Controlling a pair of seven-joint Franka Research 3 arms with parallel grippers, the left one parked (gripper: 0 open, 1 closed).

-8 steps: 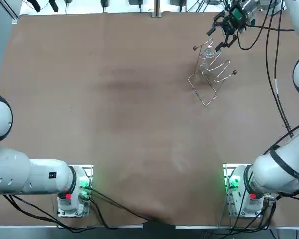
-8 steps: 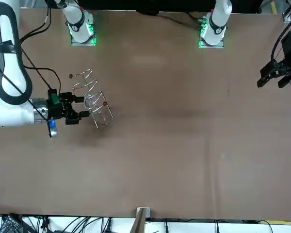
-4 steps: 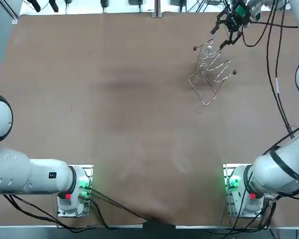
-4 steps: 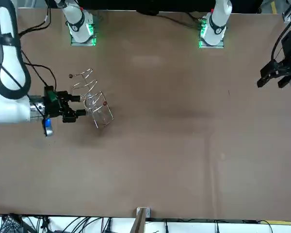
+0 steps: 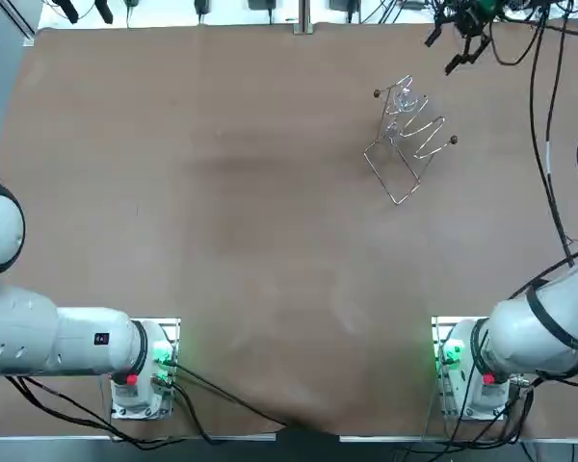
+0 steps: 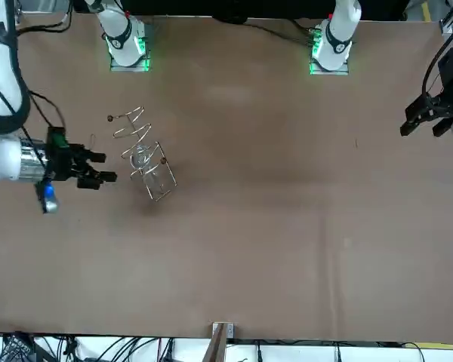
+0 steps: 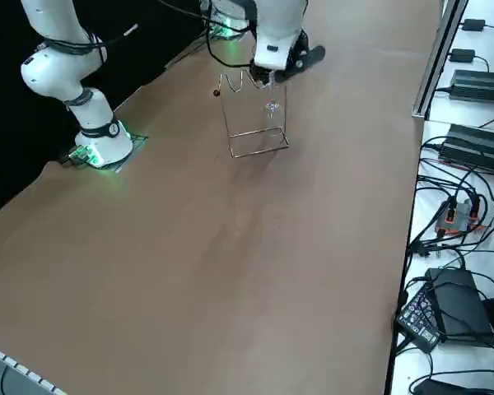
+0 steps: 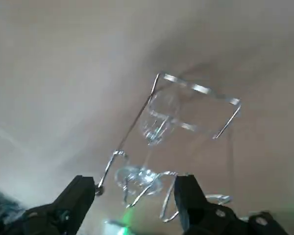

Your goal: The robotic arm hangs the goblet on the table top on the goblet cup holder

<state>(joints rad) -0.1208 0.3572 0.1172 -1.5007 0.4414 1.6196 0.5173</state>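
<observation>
Since the goblet [image 8: 154, 126] is thin clear glass, it is judged light, slippery and fragile, best gripped at the stem. It is seen hung bowl-down from the wire holder [image 5: 409, 144] on the worktop [image 5: 222, 192]. The tool [image 6: 100, 167] is held wide and empty, near the holder.

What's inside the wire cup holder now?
The goblet hangs upside down, foot on the top wires, bowl over bare table. How firmly the foot seats can't be seen. The right tool, open, sits clear beside the holder.
</observation>
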